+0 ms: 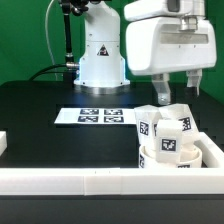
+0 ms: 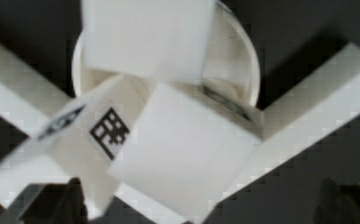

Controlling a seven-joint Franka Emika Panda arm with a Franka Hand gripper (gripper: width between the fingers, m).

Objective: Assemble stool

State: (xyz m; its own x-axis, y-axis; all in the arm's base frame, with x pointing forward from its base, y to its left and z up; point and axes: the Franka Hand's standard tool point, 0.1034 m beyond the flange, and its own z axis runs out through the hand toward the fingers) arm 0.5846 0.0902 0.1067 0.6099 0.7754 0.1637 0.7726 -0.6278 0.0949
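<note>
**Hovering over the stool parts, jaws apart**

Hanging from the top of the exterior view, the arm's white wrist housing points straight down, and the gripper sits just above the heap of stool parts, its two fingers spread wide with nothing between them.

No brand name or readable writing shows anywhere. The only markings are black-and-white square tags: several in two rows on the marker board, lying flat on the black table left of the heap in the exterior view, and one on each visible face of the blocky legs. The white robot base at the far side carries a small dark triangular sign, too small to read.

The legs are stacked on the round seat disc at the near right of the exterior view, tucked in the corner of the white border rail.

The wrist view is blurred; it seems to show a tagged leg lying over the seat disc.
</note>
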